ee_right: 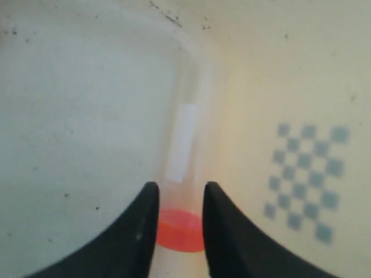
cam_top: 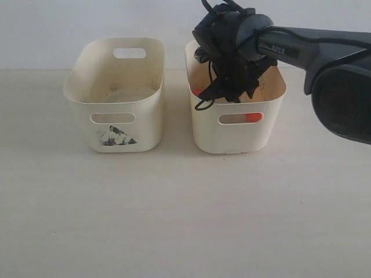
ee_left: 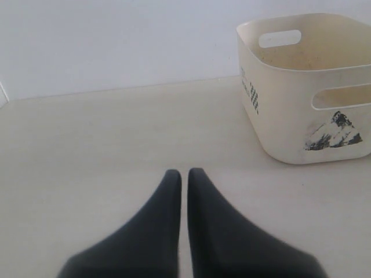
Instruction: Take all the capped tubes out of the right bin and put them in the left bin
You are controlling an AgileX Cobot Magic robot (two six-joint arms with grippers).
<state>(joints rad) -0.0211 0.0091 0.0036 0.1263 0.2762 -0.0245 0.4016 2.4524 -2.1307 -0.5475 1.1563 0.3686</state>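
One arm, the right arm, comes in from the right side, stretched out over the table. Its wrist bends down, so the right gripper pokes into the right bin. Its two black fingers stand a little apart. A tube lies between them on the bin floor, right beside the wall. The tube is clear with a white strip on it. Its orange cap fills the gap between the fingers. I cannot tell if the fingers squeeze it or only stand by it. A grey checker mark is on the wall next to the tube.

The left gripper is over the table, apart from the left bin. Its fingers are closed, with only a thin line between them.

Both cream bins sit side by side, near each other but not touching. The left bin has a black smudge under its front slot, and its floor looks dusty. In the right bin, one orange bit shows through the front slot. One more shows by the wall nearest the left bin.
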